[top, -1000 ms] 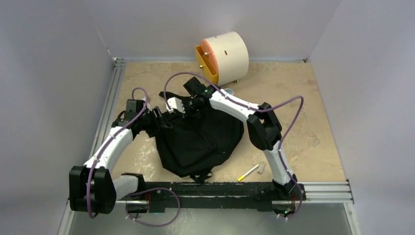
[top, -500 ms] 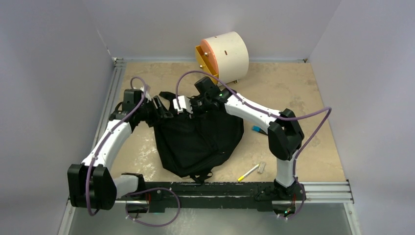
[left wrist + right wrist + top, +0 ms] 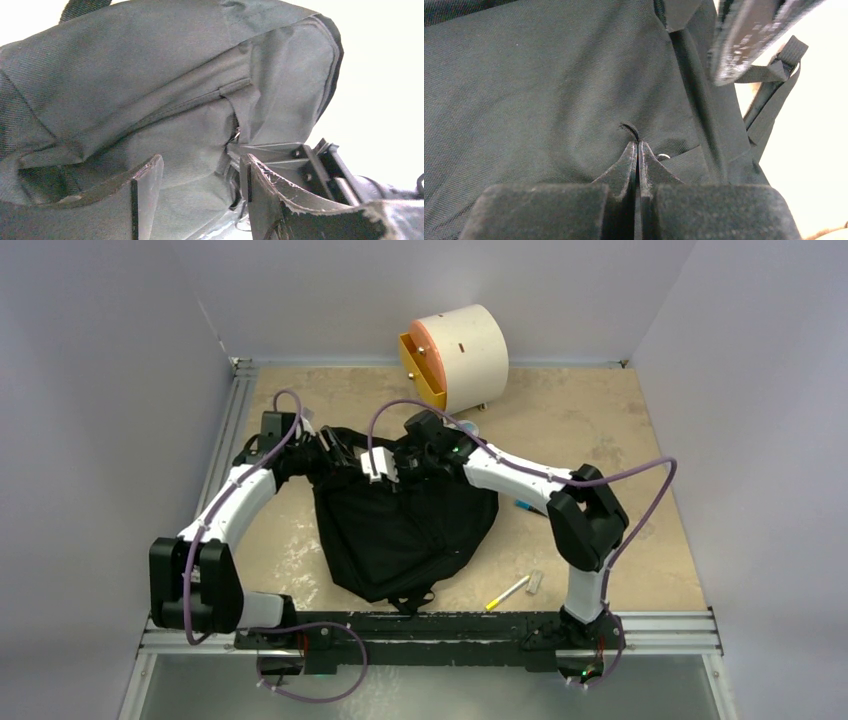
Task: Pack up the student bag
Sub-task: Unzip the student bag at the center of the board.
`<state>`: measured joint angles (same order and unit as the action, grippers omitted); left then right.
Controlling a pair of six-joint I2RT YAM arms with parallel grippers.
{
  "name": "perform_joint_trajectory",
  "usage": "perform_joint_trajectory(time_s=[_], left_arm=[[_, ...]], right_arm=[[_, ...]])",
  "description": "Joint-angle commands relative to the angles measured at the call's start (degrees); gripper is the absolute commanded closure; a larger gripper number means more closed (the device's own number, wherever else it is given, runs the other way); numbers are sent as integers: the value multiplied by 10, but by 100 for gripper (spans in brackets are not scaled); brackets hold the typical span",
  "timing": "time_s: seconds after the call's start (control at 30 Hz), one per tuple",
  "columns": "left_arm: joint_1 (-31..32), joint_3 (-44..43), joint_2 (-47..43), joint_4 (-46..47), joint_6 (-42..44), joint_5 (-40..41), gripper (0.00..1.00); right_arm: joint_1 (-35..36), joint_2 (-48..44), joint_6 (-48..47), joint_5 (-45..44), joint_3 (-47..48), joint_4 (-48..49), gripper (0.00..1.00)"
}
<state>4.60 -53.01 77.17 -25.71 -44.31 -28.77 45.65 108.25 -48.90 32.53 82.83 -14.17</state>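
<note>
Fabric of the student bag (image 3: 400, 530) filled both wrist views. The bag lay on the desk (image 3: 640, 490) just below and to the near side of both pincers. Its long axis ran from them back toward the arm bases, and its upper edge was drawn out wide between them. The right pincer (image 3: 638, 147) was closed tight, its tips at a small zipper pull on the black outer cloth. The left pincer (image 3: 200, 167), just to the left of the right one, stood with its fingers well apart. The black outer cloth lay ahead of and between them, but nothing was clamped. It hovered above the bag. A yellow-tipped pen (image 3: 508, 592) and a small grey block (image 3: 535, 581) lay well to the near right of the right pincer, close to that arm's base. A blue item (image 3: 524, 506) showed beside the bag's right flank, partly hidden by the arm. The right arm was the nearer to all three, yet it was busy with the zipper pull, so the left would probably need to hold the mouth open first. Bare desk offered room to the right pincer's right. The drawer box (image 3: 458, 358) stood close beyond it, and the side wall hemmed the left pincer's left.
</note>
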Motion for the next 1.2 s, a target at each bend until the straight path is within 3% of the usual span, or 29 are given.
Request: perform_joint_trajectory(time_s=[0.0,0.3,0.47,0.77,1.17], left_arm=[[11,-47,7,22,-68,-24,42],[77,-79,64,43,-67,18,39],[99,-105,79,80,33,67,39],[103,-160,121,92,121,-2,38],[130,-189,167,29,155,13,40]], right_arm=[[8,-63,-2,12,-55,88,100],[8,-111,-29,35,-100,126,100],[8,-114,-31,39,-106,123,100],[8,-118,-32,35,-113,118,100],[8,-124,-22,26,-121,138,100]])
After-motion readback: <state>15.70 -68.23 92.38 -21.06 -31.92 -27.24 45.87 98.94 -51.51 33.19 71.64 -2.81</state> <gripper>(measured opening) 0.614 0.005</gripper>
